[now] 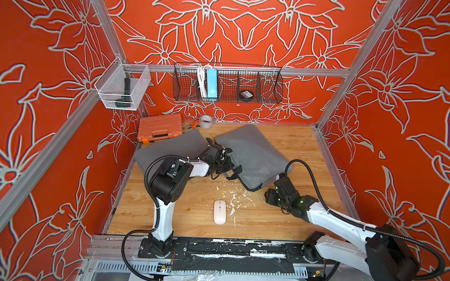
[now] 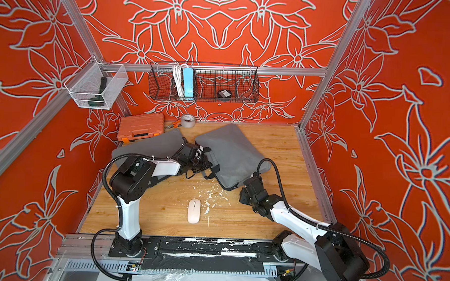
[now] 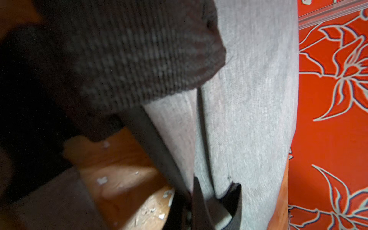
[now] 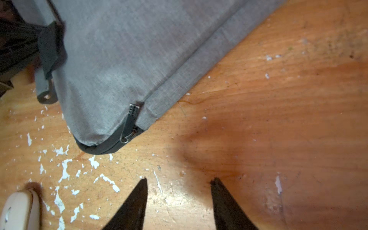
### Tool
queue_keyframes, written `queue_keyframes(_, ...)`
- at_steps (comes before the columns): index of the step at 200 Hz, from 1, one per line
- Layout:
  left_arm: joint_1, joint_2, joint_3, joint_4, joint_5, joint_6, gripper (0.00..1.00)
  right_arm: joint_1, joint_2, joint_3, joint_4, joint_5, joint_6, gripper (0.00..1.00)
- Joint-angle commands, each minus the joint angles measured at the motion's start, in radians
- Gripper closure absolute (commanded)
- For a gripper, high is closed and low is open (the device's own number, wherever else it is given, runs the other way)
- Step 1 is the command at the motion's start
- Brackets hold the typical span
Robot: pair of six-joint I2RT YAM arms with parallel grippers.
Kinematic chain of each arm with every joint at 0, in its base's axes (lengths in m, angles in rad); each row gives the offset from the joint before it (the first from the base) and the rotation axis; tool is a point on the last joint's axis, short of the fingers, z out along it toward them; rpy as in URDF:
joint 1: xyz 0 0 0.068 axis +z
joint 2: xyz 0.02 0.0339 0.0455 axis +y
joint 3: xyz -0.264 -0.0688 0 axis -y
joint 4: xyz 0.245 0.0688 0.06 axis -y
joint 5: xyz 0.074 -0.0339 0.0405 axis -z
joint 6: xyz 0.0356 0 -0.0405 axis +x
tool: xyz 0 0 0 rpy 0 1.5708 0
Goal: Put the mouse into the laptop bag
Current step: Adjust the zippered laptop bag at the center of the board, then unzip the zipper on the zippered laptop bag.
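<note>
The white mouse (image 1: pixel 219 211) is lying on the wooden worktop (image 1: pixel 280 220), close to the front edge, between the two arms and apart from both. The grey laptop bag (image 1: pixel 252 152) is lying further back, with its two grey panels spreading to either side. The left gripper (image 1: pixel 222 160) is reaching down between these panels. Its fingers are pressing together beside a dark strap (image 3: pixel 157 147) of the bag, and I cannot tell whether any fabric is caught between them. The right gripper (image 4: pixel 179 181) is hovering over bare wood just beside the near corner of the bag, where the zipper pull (image 4: pixel 130 121) is resting. Its fingers (image 4: pixel 137 199) are standing apart and holding nothing. White flakes (image 4: pixel 65 171) are lying on the wood between this gripper and the mouse.
</note>
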Motion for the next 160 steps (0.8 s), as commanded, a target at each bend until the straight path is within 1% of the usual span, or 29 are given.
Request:
queue_keyframes(1,0.002,0.012,0.006,0.011,0.012,0.003,1.00,0.007,0.026,0.014,0.099,-0.032,-0.028,0.40)
queue_keyframes(19,0.001,0.004,-0.001,0.020,0.023,-0.005,1.00,0.009,0.079,0.058,0.137,-0.052,-0.038,0.40)
queue_keyframes(35,0.001,0.000,-0.002,0.017,0.023,-0.005,1.00,0.009,0.144,0.106,0.137,-0.041,-0.042,0.43)
queue_keyframes(52,0.001,-0.006,-0.007,0.018,0.020,-0.005,1.00,0.011,0.229,0.175,0.101,-0.005,-0.042,0.45)
queue_keyframes(70,0.001,-0.012,-0.011,0.019,0.017,-0.007,1.00,0.012,0.325,0.248,0.067,0.025,-0.047,0.50)
queue_keyframes(95,0.001,-0.020,-0.017,0.025,0.022,-0.010,1.00,0.011,0.415,0.321,0.019,0.059,-0.034,0.54)
queue_keyframes(110,0.001,-0.020,-0.021,0.027,0.024,-0.012,1.00,0.014,0.441,0.333,0.027,0.039,-0.033,0.59)
queue_keyframes(127,0.001,-0.021,-0.019,0.026,0.025,-0.012,1.00,0.029,0.448,0.345,0.006,0.048,-0.023,0.67)
queue_keyframes(149,0.001,-0.024,-0.019,0.022,0.019,-0.013,1.00,0.057,0.425,0.337,0.001,0.055,-0.014,0.77)
queue_keyframes(160,0.001,-0.024,-0.019,0.020,0.018,-0.012,1.00,0.078,0.411,0.329,0.000,0.058,-0.007,0.80)
